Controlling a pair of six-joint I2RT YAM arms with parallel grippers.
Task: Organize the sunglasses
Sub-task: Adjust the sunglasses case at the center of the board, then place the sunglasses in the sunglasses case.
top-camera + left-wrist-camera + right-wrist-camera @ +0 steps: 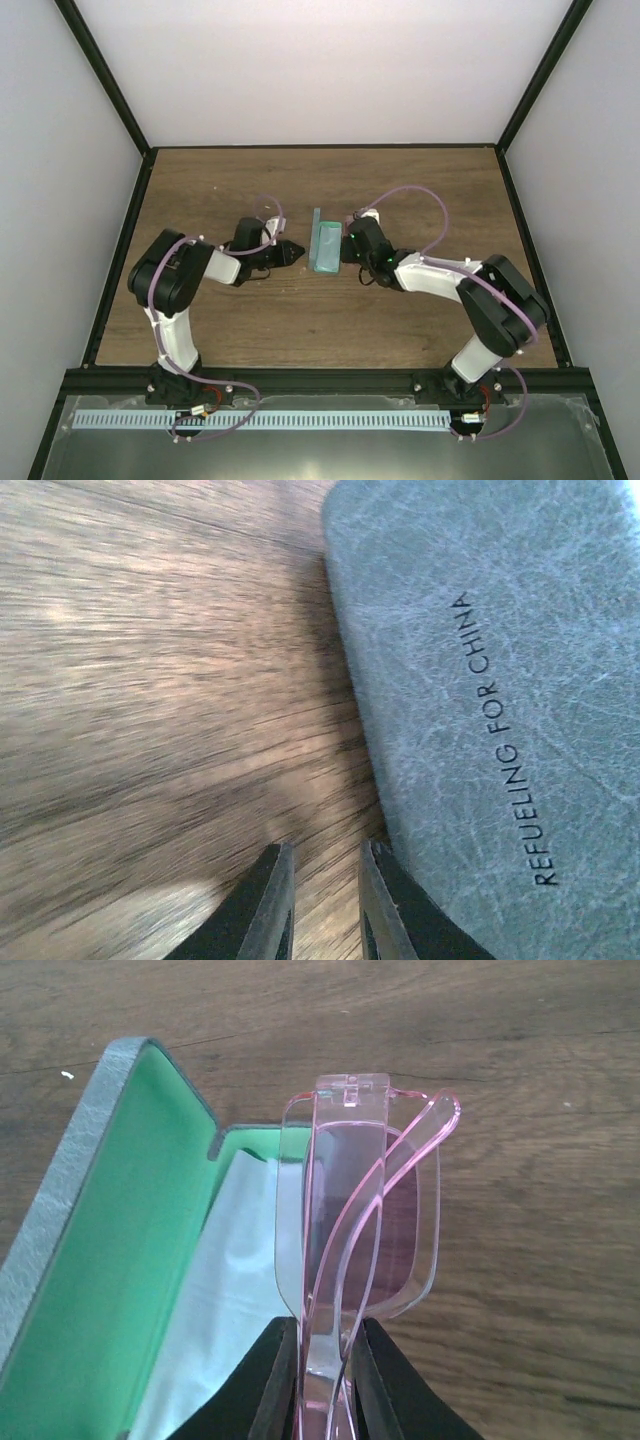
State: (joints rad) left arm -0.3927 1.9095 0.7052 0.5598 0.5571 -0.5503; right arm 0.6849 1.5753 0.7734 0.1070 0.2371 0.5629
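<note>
The sunglasses (360, 1200) are folded, with a clear pink frame and rosy lenses. My right gripper (327, 1325) is shut on them, holding them on edge over the open case (110, 1260). That case has a grey shell and a green lining, and a pale cloth (230, 1280) lies in its bottom. In the top view the case (325, 247) sits mid-table between both grippers. My left gripper (325, 846) is just left of the case's grey outer shell (500, 680). Its jaws stand slightly apart with only wood between them, and its right finger (385, 900) is against the shell's edge.
The brown wooden table (320, 320) is ringed by a black frame and white walls. A metal rail (260, 420) runs along the near edge by the arm bases. The right arm (440, 280) reaches in from the right.
</note>
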